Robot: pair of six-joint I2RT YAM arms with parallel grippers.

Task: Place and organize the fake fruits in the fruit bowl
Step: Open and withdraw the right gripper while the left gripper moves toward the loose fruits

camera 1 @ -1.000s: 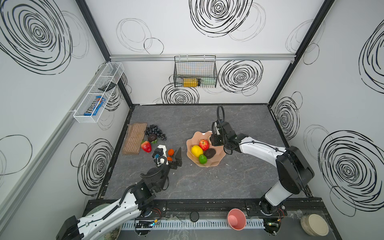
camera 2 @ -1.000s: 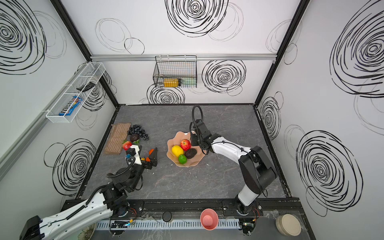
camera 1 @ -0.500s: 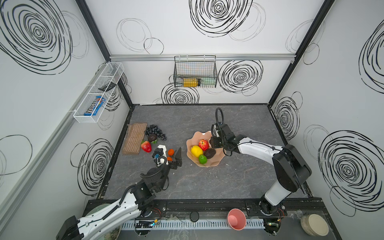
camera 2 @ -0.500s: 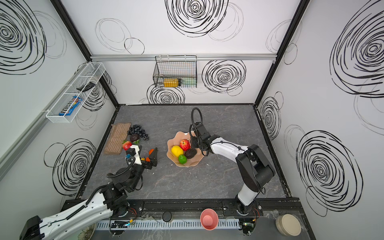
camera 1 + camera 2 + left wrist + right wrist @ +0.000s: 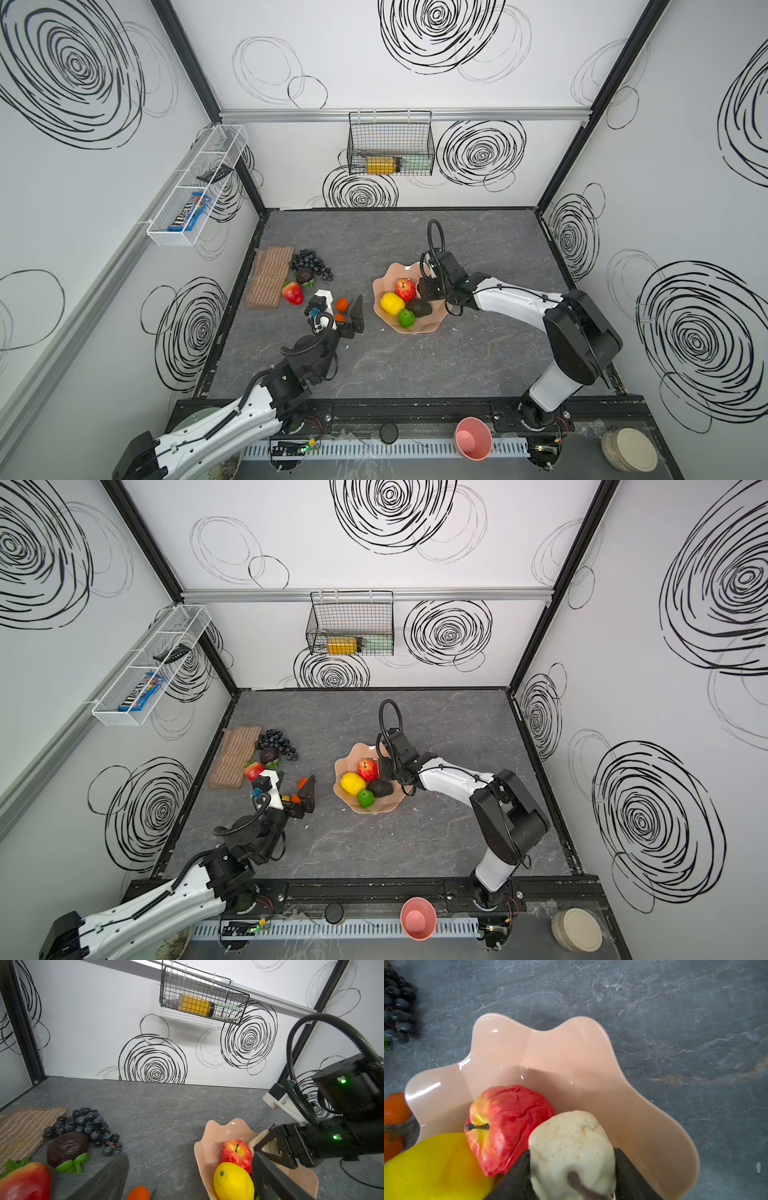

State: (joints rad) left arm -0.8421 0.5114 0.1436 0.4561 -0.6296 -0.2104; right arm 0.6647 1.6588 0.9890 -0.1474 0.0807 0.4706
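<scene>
The peach-pink fruit bowl [image 5: 395, 272] [image 5: 566, 1051] holds a red apple [image 5: 405, 289], a yellow lemon [image 5: 392, 303], a green lime [image 5: 406, 318] and a dark avocado [image 5: 420, 307]. My right gripper [image 5: 426, 287] [image 5: 571, 1150] is low inside the bowl beside the apple, opening around a beige pear [image 5: 571, 1138], one finger on each side. My left gripper [image 5: 341, 309] [image 5: 190, 1155] stands open over two small oranges [image 5: 341, 304] on the table left of the bowl. A red and yellow fruit, black grapes [image 5: 311, 262] and a dark brown fruit [image 5: 304, 275] lie further left.
A woven mat [image 5: 268, 276] lies by the left wall. A black wire basket [image 5: 390, 149] hangs on the back wall, and a white wire shelf [image 5: 195, 187] on the left wall. A pink cup [image 5: 473, 438] stands on the front rail.
My right gripper has shifted slightly inside the bowl with the pear between its fingers. The left arm has not moved.
</scene>
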